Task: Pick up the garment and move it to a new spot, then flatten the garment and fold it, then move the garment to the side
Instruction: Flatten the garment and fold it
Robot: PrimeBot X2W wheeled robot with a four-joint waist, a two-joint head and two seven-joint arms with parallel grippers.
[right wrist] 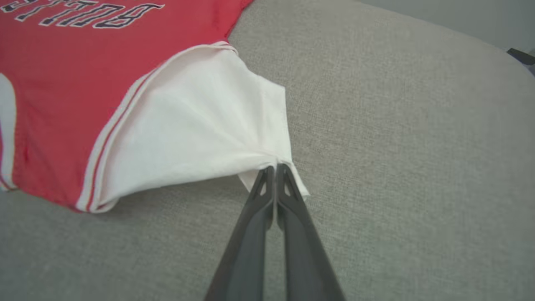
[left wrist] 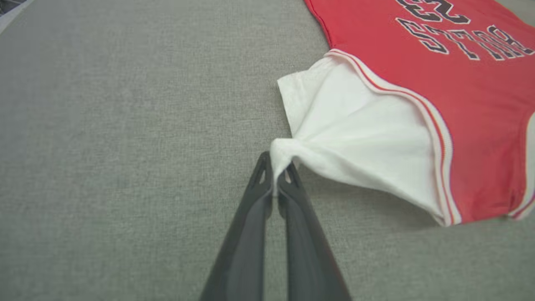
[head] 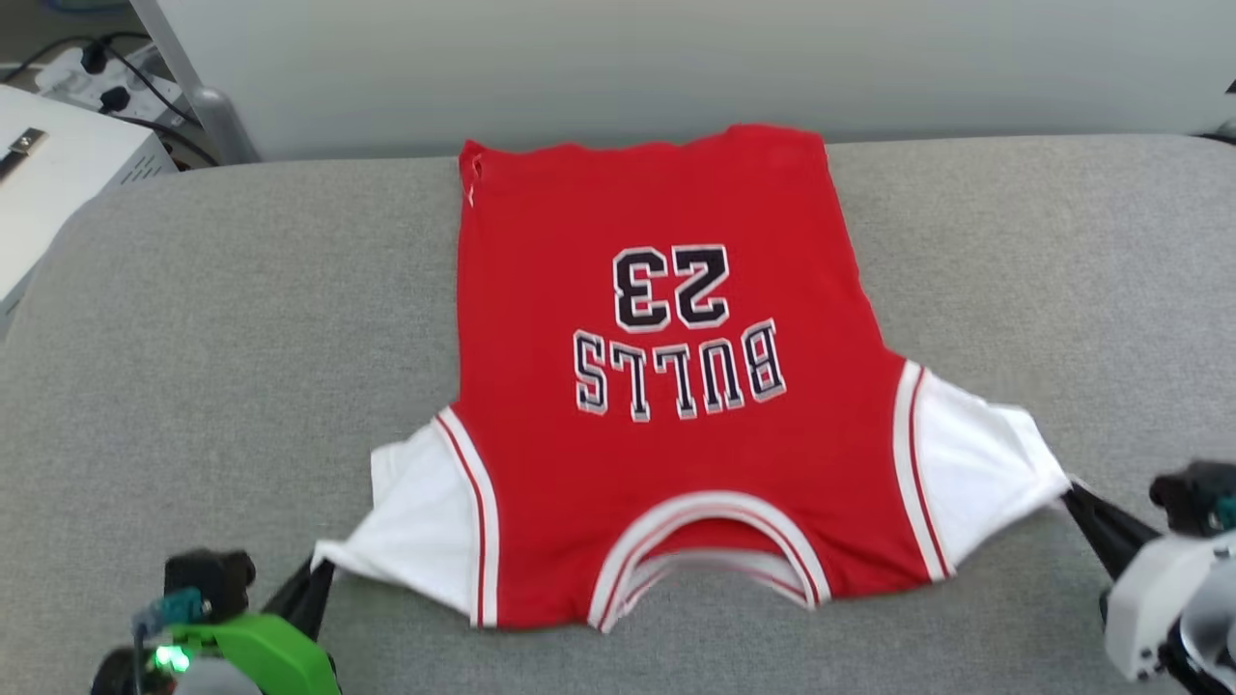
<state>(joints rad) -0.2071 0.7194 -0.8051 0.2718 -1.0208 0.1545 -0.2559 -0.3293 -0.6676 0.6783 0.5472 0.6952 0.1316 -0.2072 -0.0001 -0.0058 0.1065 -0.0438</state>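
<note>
On the grey padded surface (head: pixel 193 386) before the robot, the garment (head: pixel 666 463) lies spread out with its printed side up. Its neckline (head: pixel 710 550) is nearest the robot and its hem reaches the far edge.

The left gripper (head: pixel 323 569) comes in from the lower left corner of the head view, above a green wrist part (head: pixel 261 652). Its two dark fingers slant up and inward, low over the surface. In the left wrist view the fingers are pressed together on the outer corner of the left white sleeve (head: pixel 415 512). The cloth is nipped between their tips and gathers into folds that fan back toward the red body.

The right gripper (head: pixel 1072 497) mirrors it from the lower right, ahead of a white wrist housing (head: pixel 1159 589), with its fingers angled up and inward. In the right wrist view its jaws are closed on the outer corner of the right white sleeve (head: pixel 975 473), and a small flap of hem sticks out past the tips. Both sleeves are drawn outward, with a shadow beneath each.

The chest reads "BULLS" (head: pixel 676 372) and, farther from the robot, "23" (head: pixel 669 287). Both are in black characters outlined in white and appear upside down in the head view. White-and-red striped trim edges the neckline and armholes. A small pale mark (head: pixel 473 183) at the far left hem corner is too small to read. A white box (head: pixel 58 183) sits past the surface at the upper left.
</note>
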